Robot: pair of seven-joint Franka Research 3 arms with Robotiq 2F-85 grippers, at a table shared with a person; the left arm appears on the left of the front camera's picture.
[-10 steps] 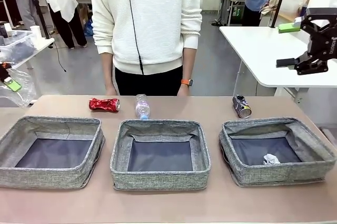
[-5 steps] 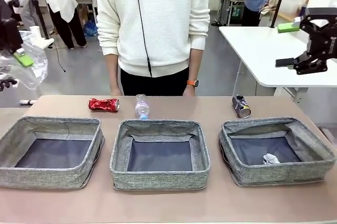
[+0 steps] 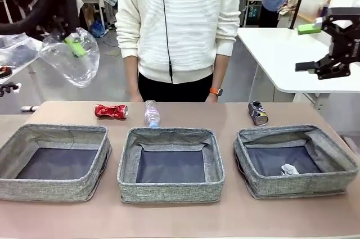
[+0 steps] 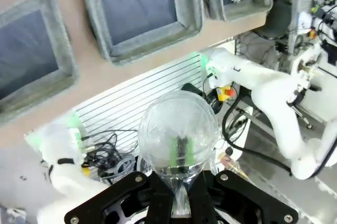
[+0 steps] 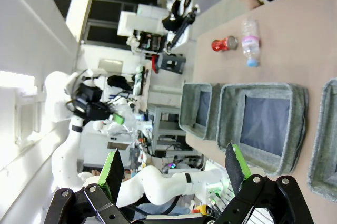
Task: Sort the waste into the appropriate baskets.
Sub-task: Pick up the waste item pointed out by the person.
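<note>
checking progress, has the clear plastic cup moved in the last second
Yes. The clear plastic cup in the left hand has risen and shifted right, judged against the left basket.

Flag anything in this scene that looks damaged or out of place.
The red can behind the left basket is crushed and lies on its side; the bottle beside it also lies flat. The clear cup pinched in the left pincer looks squashed.
</note>
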